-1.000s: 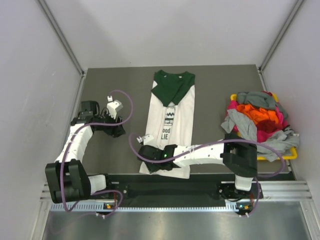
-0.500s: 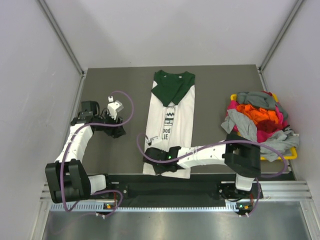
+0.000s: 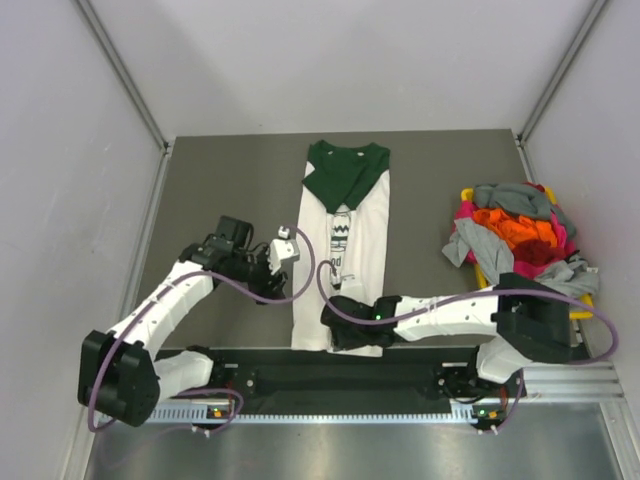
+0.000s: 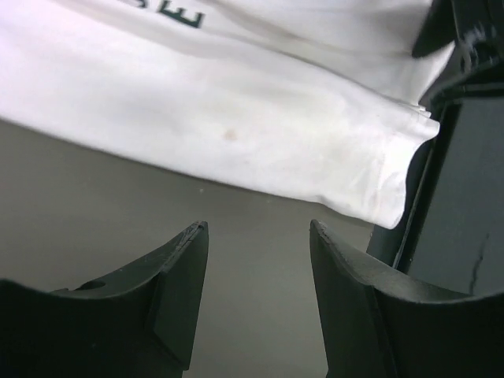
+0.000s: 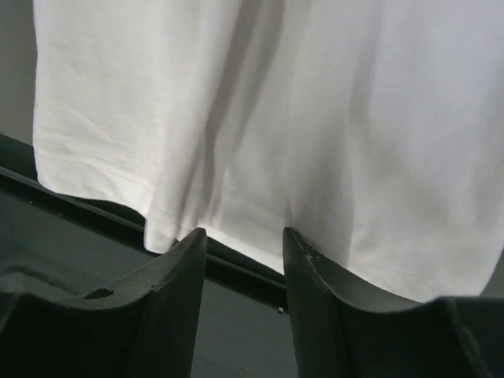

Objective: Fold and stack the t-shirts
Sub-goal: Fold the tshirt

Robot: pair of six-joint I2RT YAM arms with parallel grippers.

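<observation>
White t-shirt (image 3: 345, 250) is laid out flat in the middle of the table (image 3: 230, 170), folded lengthwise into a long narrow strip. The dark green neck part is at its far end, the black print and lettering sit about halfway down, and the plain white hem is at the near end, right at the table edge and slightly over the black rail (image 3: 400, 378) there.

The left gripper (image 4: 256, 232) is just off the shirt's left edge, down toward the hem corner. Its jaws are spread fairly wide with nothing between them, only bare table under the gap, and the fingertips sit close to the cloth without touching it. The wrist view there shows the shirt's folded left edge (image 4: 236, 118) and a bit of the lettering at the top.

The right gripper (image 5: 242, 236) is at the hem end of the shirt, reaching in from the shirt's right side. Its jaws are parted with a narrower gap and aren't clamped on anything. The hem (image 5: 315, 118) lies just past the fingertips, with the dark rail showing below it.

Well off to the right of the shirt there's the pile of t-shirts (image 3: 515, 235), grey, orange, red and pink all jumbled together, heaped in a yellow bin (image 3: 585, 308) and spilling over its rim.
</observation>
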